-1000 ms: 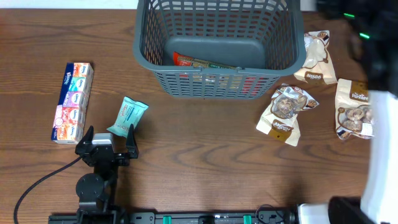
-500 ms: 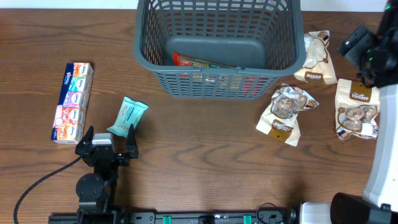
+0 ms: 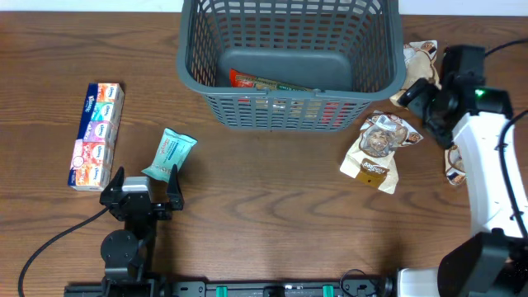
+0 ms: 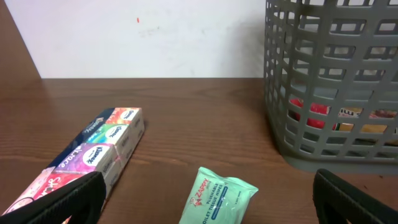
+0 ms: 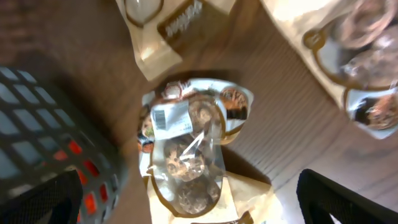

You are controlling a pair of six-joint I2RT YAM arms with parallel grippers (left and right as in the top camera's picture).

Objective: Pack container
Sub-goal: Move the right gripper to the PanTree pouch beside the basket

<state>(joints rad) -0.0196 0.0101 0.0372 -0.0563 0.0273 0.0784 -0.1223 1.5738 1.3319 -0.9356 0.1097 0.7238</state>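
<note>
My right fingers were apart and empty, hovering above a mushroom snack pack that lay on the desk just beside the container, at its near right corner. My left fingers were spread wide and held nothing, with a green wipes pack just ahead between them. The container sat at the far middle of the desk, with a flat packet on its floor.

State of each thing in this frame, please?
container: upright, one flat pack on its floor.
wipes pack: lying flat on table.
tissue pack: lying flat on table.
snack pack: on table, below right gripper, ungripped.
left gripper: open, empty.
right gripper: open, empty.
</note>
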